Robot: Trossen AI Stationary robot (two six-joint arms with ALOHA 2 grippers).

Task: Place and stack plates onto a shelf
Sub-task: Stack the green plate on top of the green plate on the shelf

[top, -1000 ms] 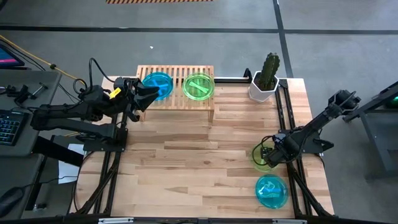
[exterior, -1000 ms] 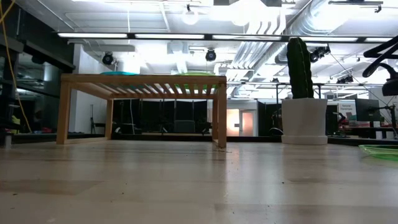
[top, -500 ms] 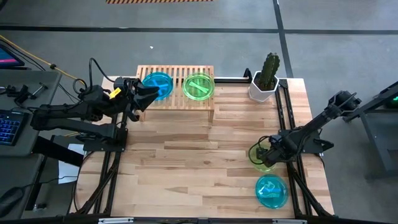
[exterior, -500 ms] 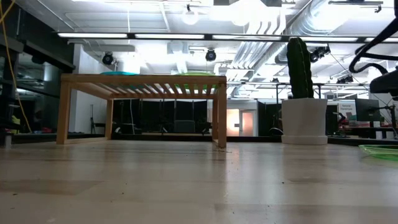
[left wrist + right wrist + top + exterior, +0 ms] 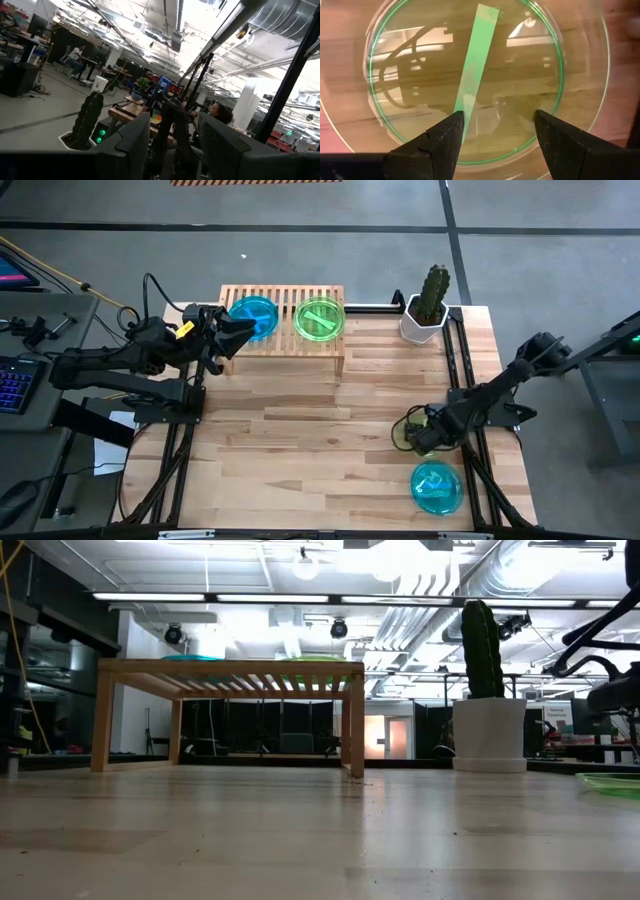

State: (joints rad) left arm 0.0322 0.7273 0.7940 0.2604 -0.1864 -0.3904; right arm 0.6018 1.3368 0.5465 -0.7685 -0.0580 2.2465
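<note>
Right gripper (image 5: 415,438) is hovering right over a green plate (image 5: 465,80) on the table (image 5: 300,440), fingers spread wide with nothing in them. Left gripper (image 5: 232,333) is parked by the shelf (image 5: 283,345), also open and empty. Shelf has a blue stack (image 5: 252,316) and a green stack (image 5: 320,318) side by side, so it looks mostly done. Still off the shelf: that green plate and a blue one (image 5: 437,486) near the front edge.

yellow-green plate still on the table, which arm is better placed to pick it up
Right. The right gripper hangs directly over the yellow-green plate, fingers open above it. The left gripper waits far across the table by the shelf.
</note>
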